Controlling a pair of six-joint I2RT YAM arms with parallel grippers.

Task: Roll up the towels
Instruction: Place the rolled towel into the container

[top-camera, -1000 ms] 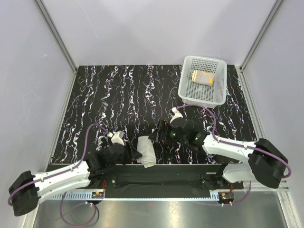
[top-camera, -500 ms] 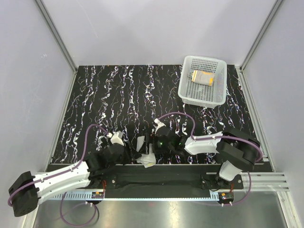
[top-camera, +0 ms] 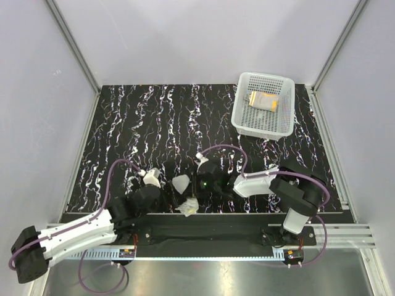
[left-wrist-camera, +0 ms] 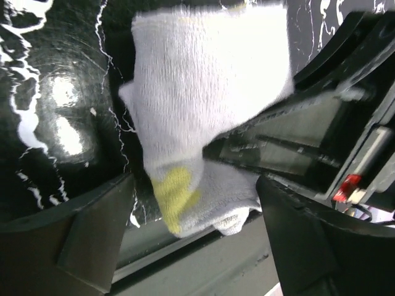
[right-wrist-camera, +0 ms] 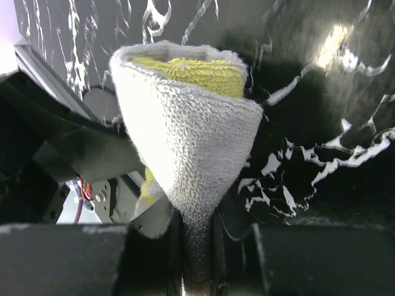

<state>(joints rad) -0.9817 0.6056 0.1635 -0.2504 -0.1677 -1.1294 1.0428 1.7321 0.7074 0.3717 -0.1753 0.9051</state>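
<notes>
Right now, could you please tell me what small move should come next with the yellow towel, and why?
Probably the right end effector should carry the yellow towel out over the marbled table and lay it flat. It pinches the towel bunched into a cone at the near edge, and the left end effector stands open, so rolling cannot start.

I see a nubby knit cloth towel, a glossy black marbled worktop, a perforated plastic basket.
</notes>
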